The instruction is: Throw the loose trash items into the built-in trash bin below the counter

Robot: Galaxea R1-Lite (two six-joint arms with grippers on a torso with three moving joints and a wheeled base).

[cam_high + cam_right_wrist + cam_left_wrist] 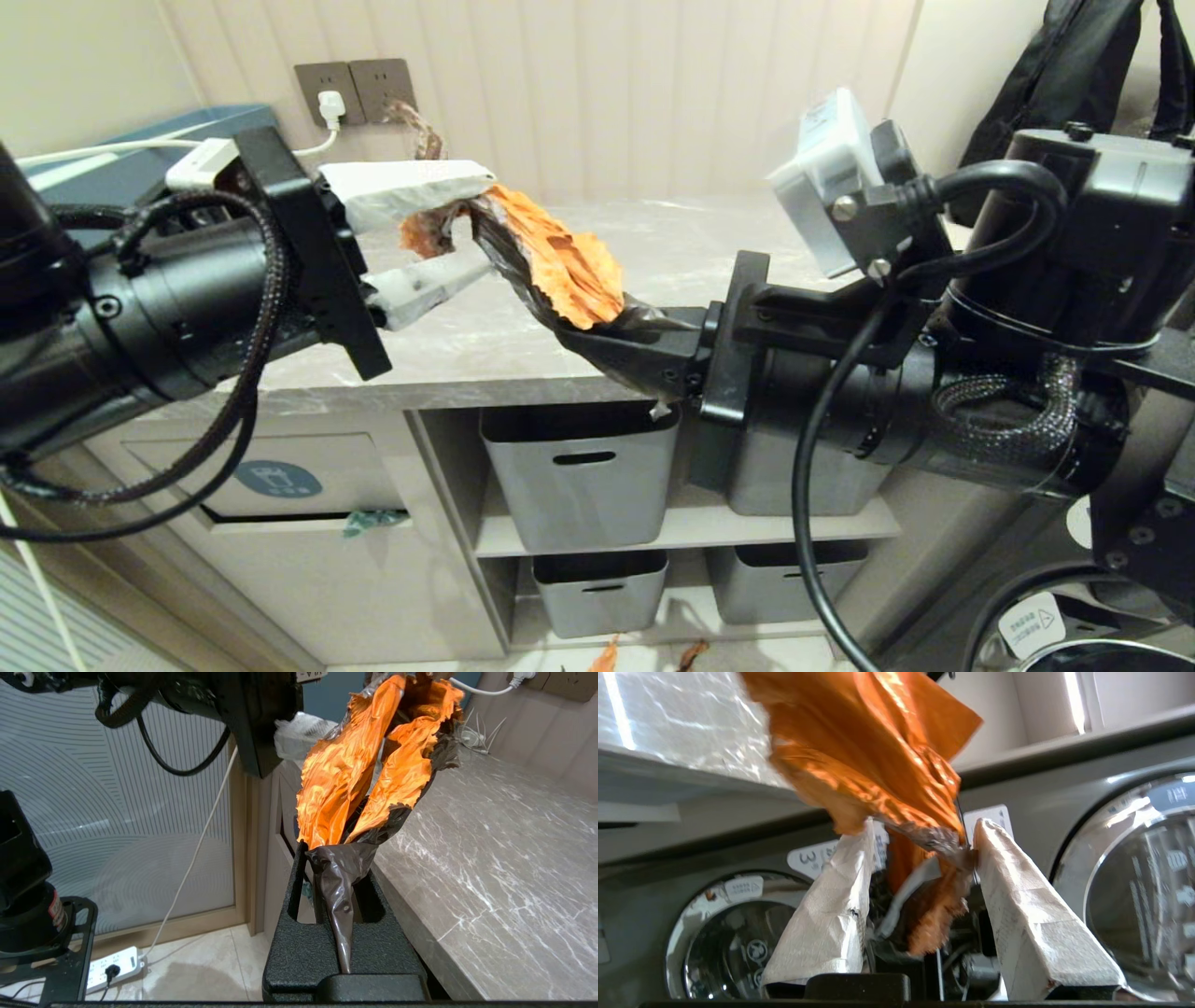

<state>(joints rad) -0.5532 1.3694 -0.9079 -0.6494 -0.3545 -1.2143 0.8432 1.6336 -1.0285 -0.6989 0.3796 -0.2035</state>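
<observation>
Nearest the lens: right gripper [338, 868], black jaws pinched tight on the dark plastic tail of the loose trash items [560, 266]. Opposite, left gripper [462, 224], white-wrapped jaws narrowed on the other end of the same orange crumple. Held between both arms in mid-air, above the front edge of the desk [709, 247]. Carry step, judging by the lift; nothing yet dropped. Lower left, the built-in trash bin [280, 481], flap apparently slightly ajar. Next, probably: lowering toward that flap, pushing it inward, releasing without tearing the wrapper.
</observation>
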